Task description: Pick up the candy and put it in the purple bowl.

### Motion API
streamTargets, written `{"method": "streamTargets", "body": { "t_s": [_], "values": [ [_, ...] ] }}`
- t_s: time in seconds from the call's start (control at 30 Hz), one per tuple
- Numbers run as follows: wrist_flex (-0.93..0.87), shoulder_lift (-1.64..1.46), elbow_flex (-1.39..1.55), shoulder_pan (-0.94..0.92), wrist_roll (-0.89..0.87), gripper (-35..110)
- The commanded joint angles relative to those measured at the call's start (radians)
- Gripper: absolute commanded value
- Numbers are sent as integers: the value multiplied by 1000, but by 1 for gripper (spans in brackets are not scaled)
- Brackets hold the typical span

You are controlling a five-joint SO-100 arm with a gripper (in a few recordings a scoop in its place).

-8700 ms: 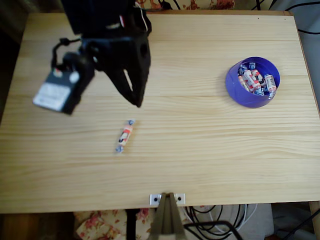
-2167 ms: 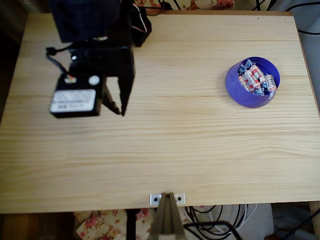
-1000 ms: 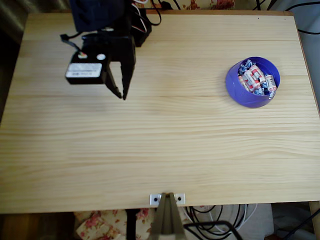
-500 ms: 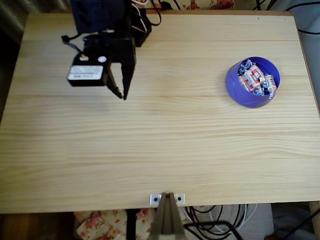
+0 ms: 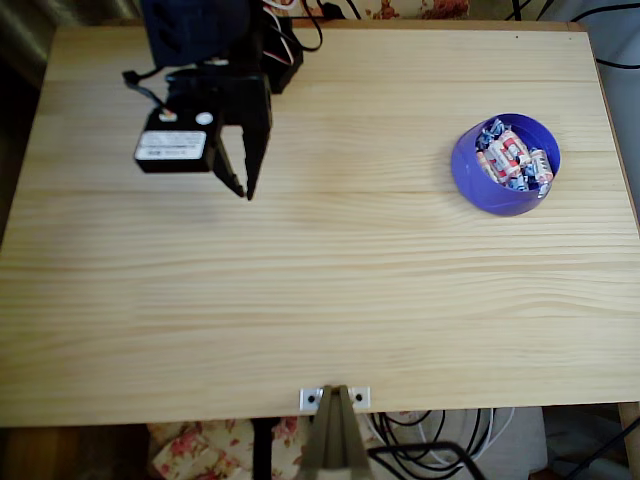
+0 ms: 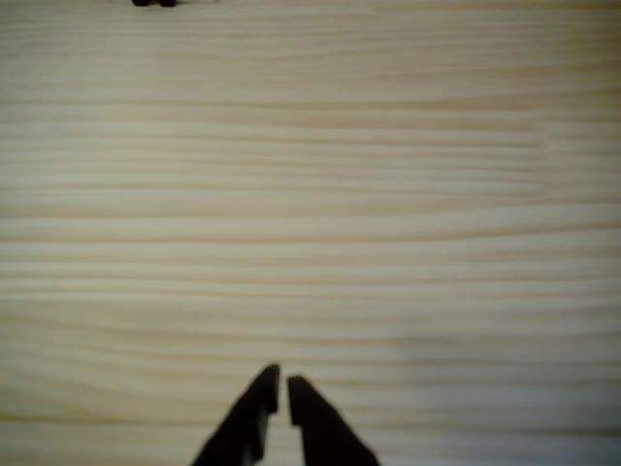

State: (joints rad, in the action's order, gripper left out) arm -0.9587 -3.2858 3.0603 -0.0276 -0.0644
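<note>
Purple bowl (image 5: 470, 175) near table's (image 5: 320, 300) right edge

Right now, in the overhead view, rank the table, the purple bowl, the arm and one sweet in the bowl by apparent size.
1. Table
2. Arm, though it sits nearer the camera, so it looks enlarged
3. Purple bowl
4. One sweet in the bowl
</note>
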Motion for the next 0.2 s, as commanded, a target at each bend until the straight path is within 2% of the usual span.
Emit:
{"method": "streamTargets", "body": {
  "t_s": [0.0, 0.17],
  "values": [
    [-3, -14, -23, -9, -8, -1],
    [-3, -14, -23, -9, -8, -1]
  ]
}}
